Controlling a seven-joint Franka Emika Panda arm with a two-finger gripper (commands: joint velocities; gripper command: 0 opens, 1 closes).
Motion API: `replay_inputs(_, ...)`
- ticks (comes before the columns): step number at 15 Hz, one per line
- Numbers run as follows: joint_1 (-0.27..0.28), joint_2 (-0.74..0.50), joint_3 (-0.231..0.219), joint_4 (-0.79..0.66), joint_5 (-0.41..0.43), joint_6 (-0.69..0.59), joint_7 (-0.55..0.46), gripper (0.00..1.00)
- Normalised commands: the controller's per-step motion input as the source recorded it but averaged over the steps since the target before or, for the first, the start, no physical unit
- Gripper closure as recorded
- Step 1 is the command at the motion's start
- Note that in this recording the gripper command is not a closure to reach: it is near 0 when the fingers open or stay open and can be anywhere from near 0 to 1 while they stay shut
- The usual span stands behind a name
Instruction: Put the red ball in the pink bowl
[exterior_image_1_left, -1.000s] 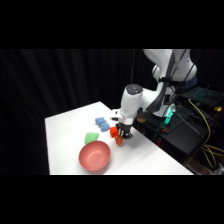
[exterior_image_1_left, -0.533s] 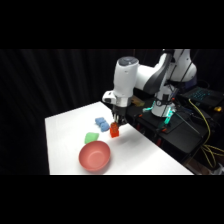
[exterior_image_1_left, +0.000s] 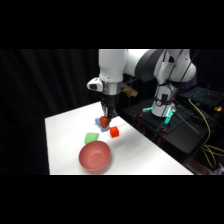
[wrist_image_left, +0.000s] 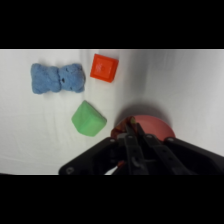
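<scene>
Side view: gripper (exterior_image_1_left: 105, 120) hangs above the table (exterior_image_1_left: 65, 130), closed on the red ball (exterior_image_1_left: 103, 121).
Bowl: pink bowl (exterior_image_1_left: 94, 156) sits near the front edge, well apart from the ball.
Around: red cube (exterior_image_1_left: 114, 132), green block (exterior_image_1_left: 91, 137), blue piece (wrist_image_left: 57, 78) lie between.
Wrist view: linkage hides most of the bowl.

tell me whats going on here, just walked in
A white robot arm is carrying the red ball in its gripper, lifted clear above the white table. The pink bowl sits nearer the table's front edge, with nothing in it that shows from the side. On the table lie a green block, a red-orange cube and a blue bow-shaped piece. The ball is not yet in the bowl.
</scene>
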Motion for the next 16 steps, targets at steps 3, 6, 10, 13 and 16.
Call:
replay_inputs(3, -0.114, 0.4, 0.099, 0.52, 0.11, 0.0, -0.18, 0.2)
replay_inputs(6, -0.114, 0.41, 0.036, 0.45, 0.092, 0.16, -0.17, 0.2)
replay_inputs(10, -0.071, 0.41, -0.012, 0.37, 0.118, 0.18, -0.08, 0.2)
replay_inputs(13, -0.006, 0.36, 0.005, 0.33, 0.188, 0.11, -0.08, 0.2)
replay_inputs(16, 0.037, 0.29, 0.02, 0.32, 0.195, 0.03, -0.07, 0.2)
